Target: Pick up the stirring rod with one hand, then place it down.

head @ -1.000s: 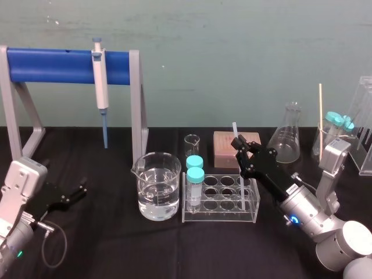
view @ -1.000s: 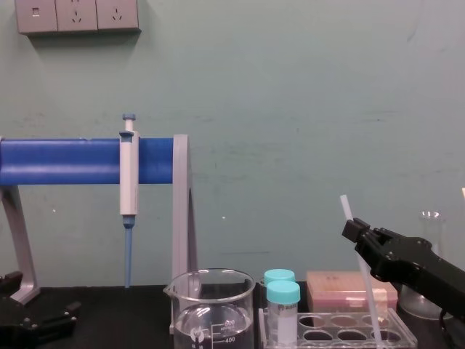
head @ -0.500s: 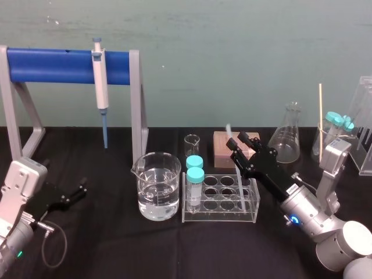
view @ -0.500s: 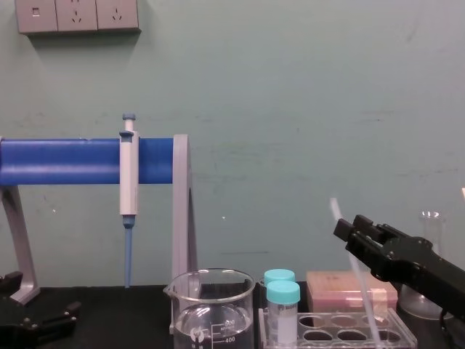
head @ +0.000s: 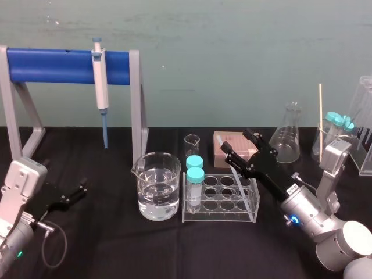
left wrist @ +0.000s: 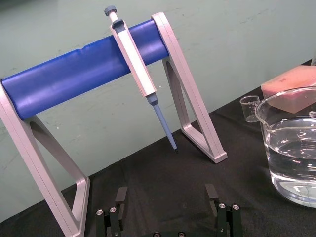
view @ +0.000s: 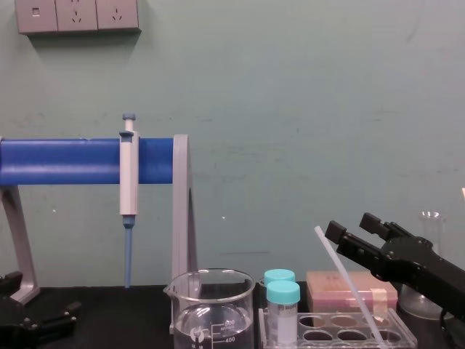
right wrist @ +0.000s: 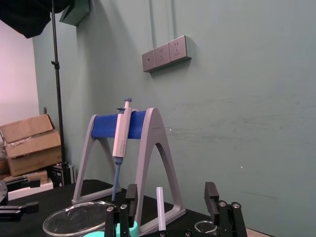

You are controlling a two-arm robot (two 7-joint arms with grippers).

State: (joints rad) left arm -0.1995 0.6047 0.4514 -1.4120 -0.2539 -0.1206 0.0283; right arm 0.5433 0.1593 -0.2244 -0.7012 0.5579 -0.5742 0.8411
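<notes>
Now the right gripper (head: 239, 146) has let go. Its jaws, clamped on the rod (view: 349, 286) a second ago, stand wide apart. In the right wrist view the rod rises in the gap between the fingers, apart from both. The rod was near upright before and has tipped over to the left. Its foot sits in a right-hand well of the rack (head: 218, 216) and its top points up past the gripper's lower finger. The gripper hangs over the rack's far right corner, much where it was. The left gripper (head: 78, 193) lies parked at the near left as before, fingers spread and empty.

Everything stands on a black cloth (head: 116, 250). Left of the rack is a beaker (head: 157, 174) of water, and two turquoise-capped tubes (head: 195, 174) fill the rack's left wells. At the far left a grey stand (head: 136, 104) with a blue bar carries a pipette (head: 100, 75). A pink box (head: 221, 144) and a flask (head: 286, 139) sit behind the rack, to the right. The wall (head: 232, 46) behind is dull green, with sockets (view: 78, 14) high on the left.
</notes>
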